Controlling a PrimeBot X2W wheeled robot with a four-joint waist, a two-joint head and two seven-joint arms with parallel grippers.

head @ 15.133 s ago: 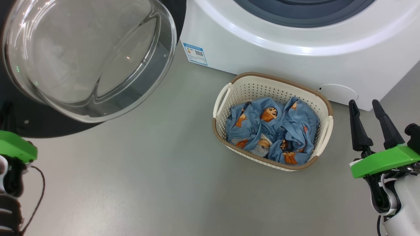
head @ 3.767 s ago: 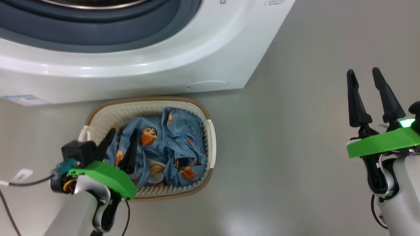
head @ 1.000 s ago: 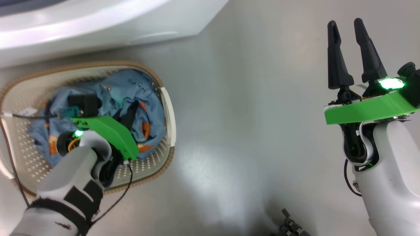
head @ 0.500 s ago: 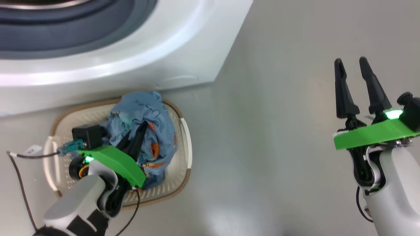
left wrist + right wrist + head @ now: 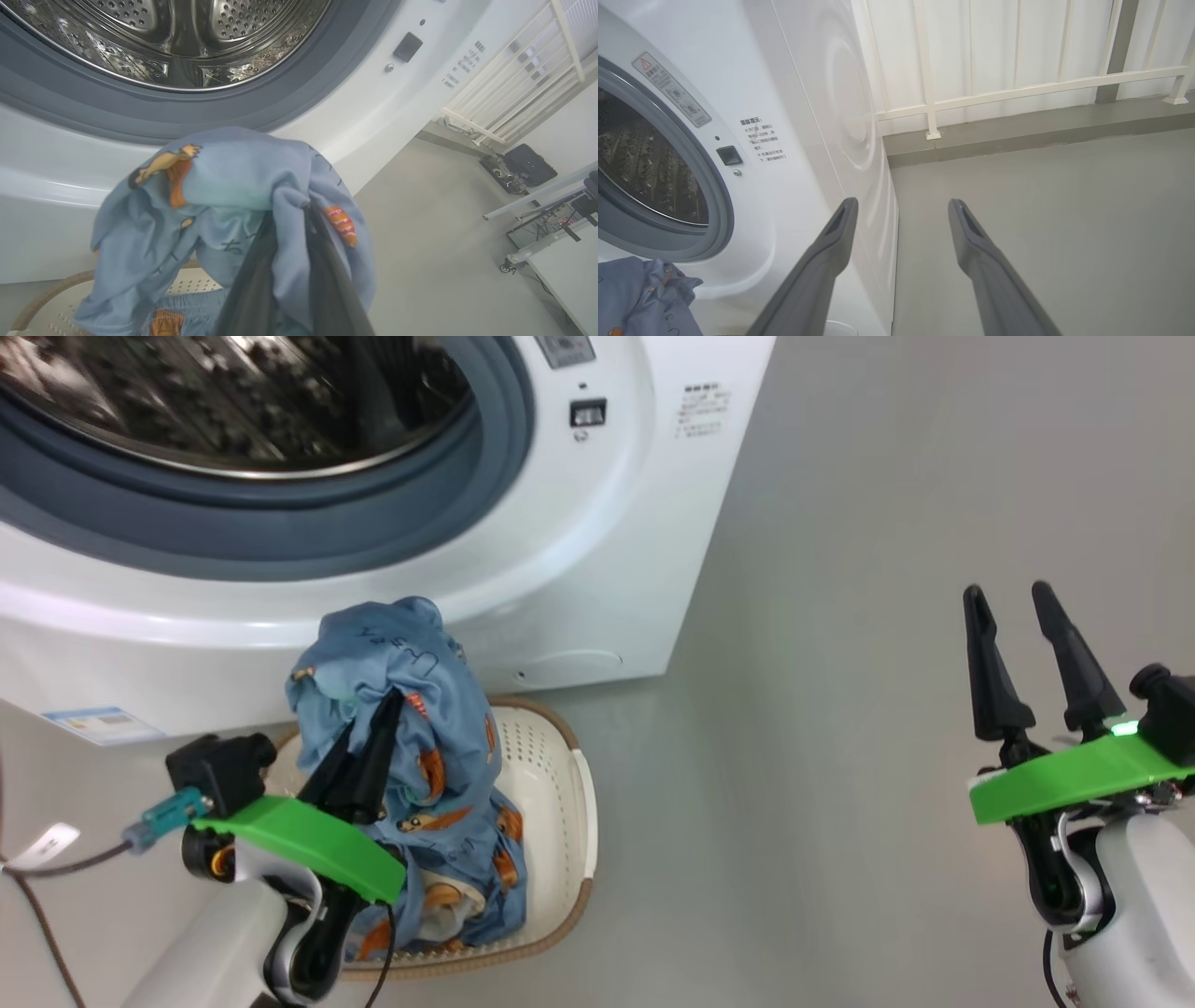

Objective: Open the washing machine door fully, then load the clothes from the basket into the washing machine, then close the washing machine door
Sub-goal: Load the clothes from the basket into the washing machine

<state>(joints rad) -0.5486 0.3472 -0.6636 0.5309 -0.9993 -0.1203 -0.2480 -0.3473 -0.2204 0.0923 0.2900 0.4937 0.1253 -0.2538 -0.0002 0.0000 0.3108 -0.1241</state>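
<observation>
Raised further out of the cream-white perforated plastic basket (image 5: 560,775) than a moment ago: light blue cartoon-printed clothes (image 5: 439,709), pinched in the left pincer (image 5: 378,714) below the steel drum mouth (image 5: 233,392) of the white front-loading washing machine (image 5: 597,551), lower end trailing in the basket. Right pincer (image 5: 1006,590) spread, empty. Likely fault: trailing end snagging on the grey door seal (image 5: 280,537), pulling cloth from the pinch.

From the head we look down and forward onto the front of the washing machine (image 5: 597,523), the basket (image 5: 551,765) and the grey floor (image 5: 840,709). Our left wrist camera sits close behind the bunched clothes (image 5: 233,186), facing forward and slightly down at the machine's front. Our right wrist camera looks along the machine's side toward a white railing (image 5: 1017,91). All three share the drum's right rim.
</observation>
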